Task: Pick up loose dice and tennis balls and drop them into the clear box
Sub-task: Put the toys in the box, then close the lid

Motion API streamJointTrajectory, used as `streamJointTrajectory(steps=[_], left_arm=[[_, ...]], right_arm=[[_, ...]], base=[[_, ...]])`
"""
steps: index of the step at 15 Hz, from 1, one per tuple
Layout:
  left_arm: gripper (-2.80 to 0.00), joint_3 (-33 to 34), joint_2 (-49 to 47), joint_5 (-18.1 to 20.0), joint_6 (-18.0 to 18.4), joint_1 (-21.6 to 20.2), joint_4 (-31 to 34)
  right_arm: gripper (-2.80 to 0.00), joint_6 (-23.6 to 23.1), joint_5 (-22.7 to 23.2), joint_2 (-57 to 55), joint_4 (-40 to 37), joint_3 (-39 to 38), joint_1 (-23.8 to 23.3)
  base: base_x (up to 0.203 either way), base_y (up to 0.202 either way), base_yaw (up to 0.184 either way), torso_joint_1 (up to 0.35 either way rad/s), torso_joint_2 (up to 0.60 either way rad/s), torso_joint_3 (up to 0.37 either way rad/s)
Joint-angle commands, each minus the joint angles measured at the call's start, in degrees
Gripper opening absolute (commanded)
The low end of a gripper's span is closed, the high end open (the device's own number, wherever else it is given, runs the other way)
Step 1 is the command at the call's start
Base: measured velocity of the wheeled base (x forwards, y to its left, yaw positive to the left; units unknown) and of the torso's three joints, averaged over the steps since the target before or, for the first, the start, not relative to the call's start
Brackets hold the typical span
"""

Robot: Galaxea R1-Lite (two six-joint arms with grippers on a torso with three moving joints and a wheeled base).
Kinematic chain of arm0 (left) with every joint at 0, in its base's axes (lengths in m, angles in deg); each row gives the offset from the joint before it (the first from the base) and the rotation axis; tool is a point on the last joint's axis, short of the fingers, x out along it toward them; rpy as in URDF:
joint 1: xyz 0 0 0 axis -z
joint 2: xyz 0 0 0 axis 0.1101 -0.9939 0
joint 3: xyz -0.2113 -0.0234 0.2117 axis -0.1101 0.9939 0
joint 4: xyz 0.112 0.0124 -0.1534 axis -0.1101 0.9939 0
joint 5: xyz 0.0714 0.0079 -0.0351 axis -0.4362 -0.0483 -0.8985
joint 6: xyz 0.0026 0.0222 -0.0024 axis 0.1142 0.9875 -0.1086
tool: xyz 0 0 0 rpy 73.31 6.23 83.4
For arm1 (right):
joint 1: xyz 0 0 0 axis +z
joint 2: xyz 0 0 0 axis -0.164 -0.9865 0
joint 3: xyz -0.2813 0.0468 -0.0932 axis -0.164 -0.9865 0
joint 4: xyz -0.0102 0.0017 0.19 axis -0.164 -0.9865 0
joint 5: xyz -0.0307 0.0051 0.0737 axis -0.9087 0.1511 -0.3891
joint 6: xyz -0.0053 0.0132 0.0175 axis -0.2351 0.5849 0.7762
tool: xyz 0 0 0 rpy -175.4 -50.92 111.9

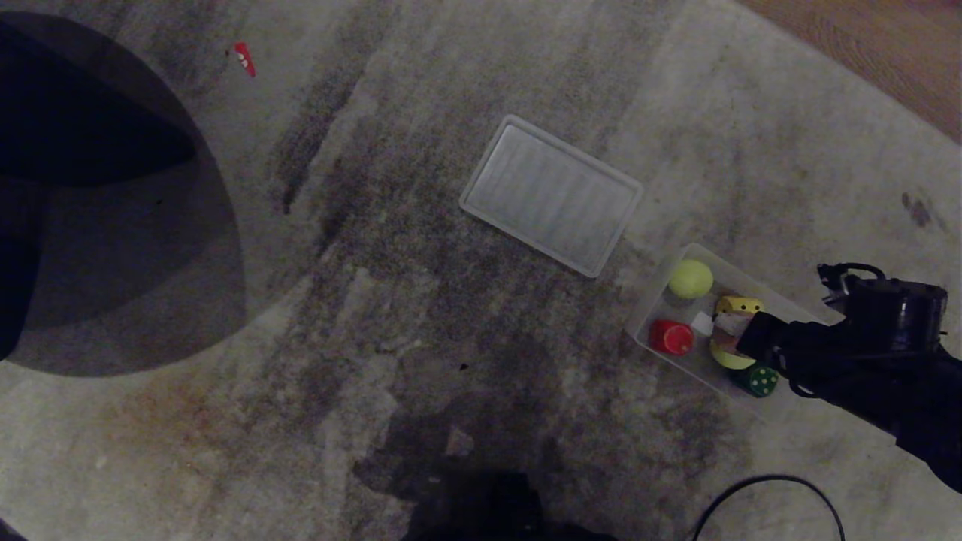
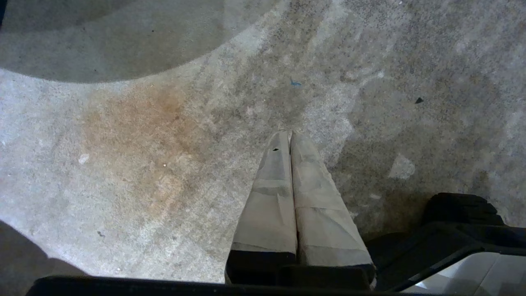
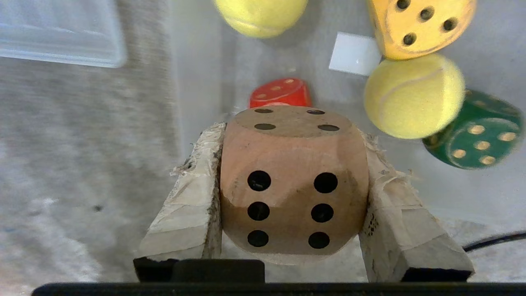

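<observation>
The clear box [image 1: 651, 297] sits on the carpet at the right. Inside lie two tennis balls [image 1: 690, 279] [image 1: 730, 361], a yellow die [image 1: 739, 305], a red die [image 1: 671, 336] and a dark green die [image 1: 757, 380]. My right gripper [image 1: 725, 329] hangs over the box, shut on the beige die [image 3: 294, 181], whose six dark pips face the wrist camera. Beneath it in the right wrist view are the red die [image 3: 280, 92], a tennis ball [image 3: 413, 96] and the green die [image 3: 476, 131]. The left gripper [image 2: 289, 137] is shut and empty over bare carpet.
A flat ribbed clear lid [image 1: 552, 194] lies on the carpet up and left of the box. A small red object [image 1: 244, 58] lies far left. A black cable [image 1: 774, 492] curves near the bottom right. Wood floor [image 1: 887, 52] begins at the top right.
</observation>
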Motion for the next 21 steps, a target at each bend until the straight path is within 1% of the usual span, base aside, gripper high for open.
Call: streamJointTrajectory(steps=[1, 2, 6, 8, 11, 13, 14, 15, 17, 21], left_arm=[[-2.8, 0.1, -0.1, -0.1, 0.0, 0.0, 0.0], [-2.8, 0.1, 0.0, -0.1, 0.0, 0.0, 0.0], [-2.8, 0.1, -0.1, -0.1, 0.0, 0.0, 0.0], [-2.8, 0.1, -0.1, -0.1, 0.0, 0.0, 0.0], [-2.8, 0.1, 0.0, -0.1, 0.0, 0.0, 0.0], [-2.8, 0.1, -0.1, -0.1, 0.0, 0.0, 0.0], [-2.8, 0.1, -0.1, -0.1, 0.0, 0.0, 0.0], [-2.8, 0.1, -0.1, -0.1, 0.0, 0.0, 0.0], [-2.8, 0.1, -0.1, -0.1, 0.0, 0.0, 0.0], [-2.8, 0.1, -0.1, -0.1, 0.0, 0.0, 0.0]], right_arm=[[-2.8, 0.2, 0.0, -5.7, 0.4, 3.0, -1.3], [0.0, 0.2, 0.1, -6.0, 0.5, 3.3, -1.8], [0.0, 0.1, 0.1, -5.6, 0.4, 3.1, -2.0], [0.0, 0.0, 0.1, -2.9, 0.2, 1.3, -2.0], [0.0, -0.2, 0.3, 5.4, 0.0, -6.4, -2.2], [0.0, 0.0, 0.5, 13.0, -0.2, -13.3, -2.2], [-2.8, -0.1, 1.0, 17.0, -1.1, -15.6, -2.2], [-2.8, -0.3, 1.0, 21.6, -4.3, -17.1, -2.1], [-2.8, -1.5, -0.2, 31.8, -14.4, -18.3, -2.1], [-2.8, -8.6, -1.8, 59.2, -40.0, -20.2, -1.5]], base=[[0.0, 0.0, 0.0, 0.0, 0.0, 0.0], [0.0, 0.0, 0.0, 0.0, 0.0, 0.0], [0.0, 0.0, 0.0, 0.0, 0.0, 0.0], [0.0, 0.0, 0.0, 0.0, 0.0, 0.0], [0.0, 0.0, 0.0, 0.0, 0.0, 0.0], [0.0, 0.0, 0.0, 0.0, 0.0, 0.0], [0.0, 0.0, 0.0, 0.0, 0.0, 0.0], [0.0, 0.0, 0.0, 0.0, 0.0, 0.0], [0.0, 0.0, 0.0, 0.0, 0.0, 0.0], [0.0, 0.0, 0.0, 0.0, 0.0, 0.0]])
